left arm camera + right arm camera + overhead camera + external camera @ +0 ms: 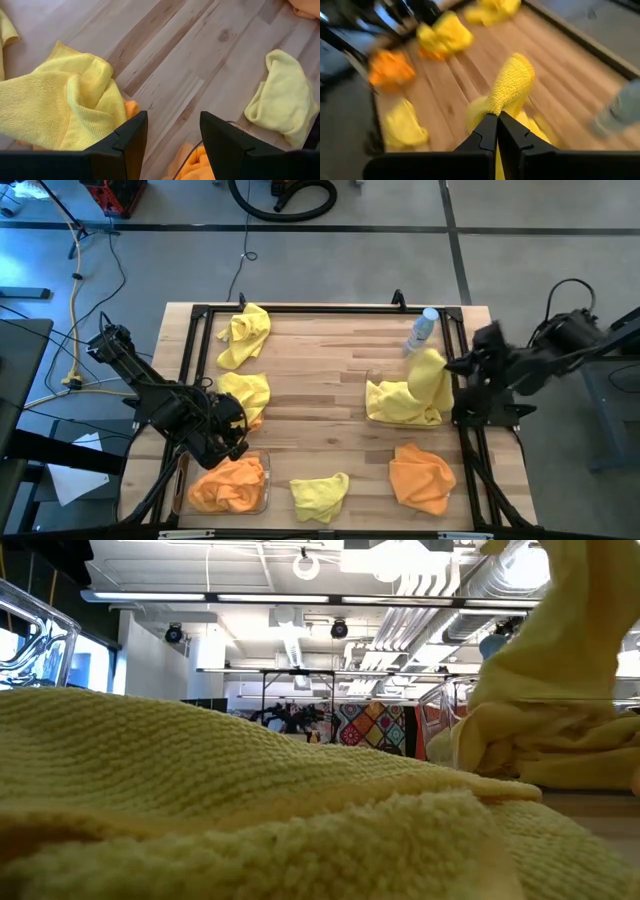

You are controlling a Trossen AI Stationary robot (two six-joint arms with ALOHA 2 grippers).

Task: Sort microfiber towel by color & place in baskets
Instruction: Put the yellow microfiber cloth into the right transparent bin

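Note:
My right gripper is shut on a yellow towel over the right clear basket, which holds more yellow cloth. My left gripper is open and empty, well above the table beside the left clear basket, which holds orange towels. A yellow towel lying on an orange one sits just ahead of it. Loose on the table are another yellow towel at the far left, one at the near edge, and an orange towel at the near right. My right gripper pinches a bunched fold of the yellow towel between its two fingertips. The towel's lower part reaches down onto the yellow pile in the right basket. One layer or several, I cannot tell.
A small clear bottle with a blue cap stands at the far right, just behind the right basket. A black frame runs around the wooden table. In the low view a yellow towel fills the foreground.

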